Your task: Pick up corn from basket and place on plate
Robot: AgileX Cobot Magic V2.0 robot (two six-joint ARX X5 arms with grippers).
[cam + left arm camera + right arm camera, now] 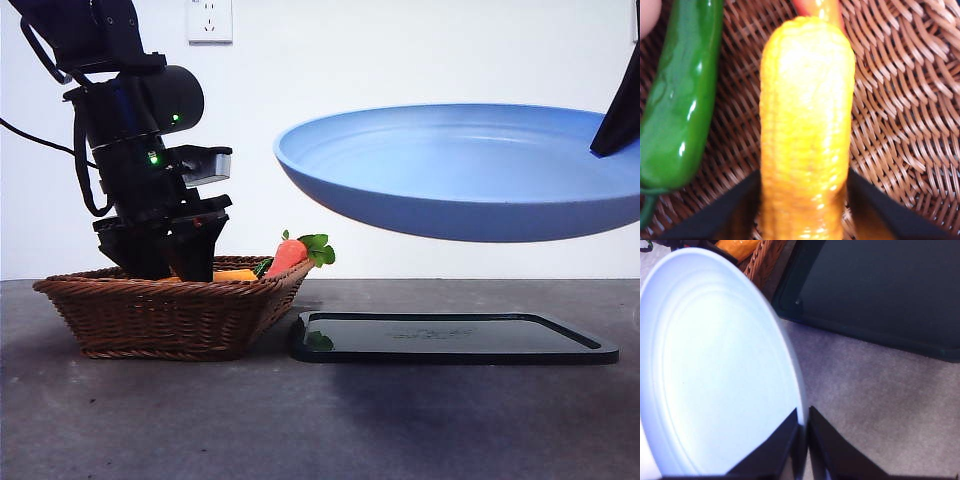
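The orange-yellow corn (pixel 805 110) lies in the brown wicker basket (pixel 170 315) at the left of the table. My left gripper (pixel 802 182) reaches down into the basket (pixel 900 125), and its black jaws are closing on both sides of the cob. In the front view only an orange bit of the corn (pixel 235 274) shows beside this gripper (pixel 165 262). The light-blue plate (pixel 460 170) hangs tilted in the air above the black tray. My right gripper (pixel 802 417) is shut on the rim of the plate (pixel 715 365), coming in from the upper right (pixel 620 110).
A flat black tray (pixel 450 337) lies on the table just right of the basket, under the plate. A carrot with green leaves (pixel 292 252) leans on the basket's right rim. A green pepper (pixel 680 100) lies beside the corn, and a tan egg (pixel 647 15) sits past it.
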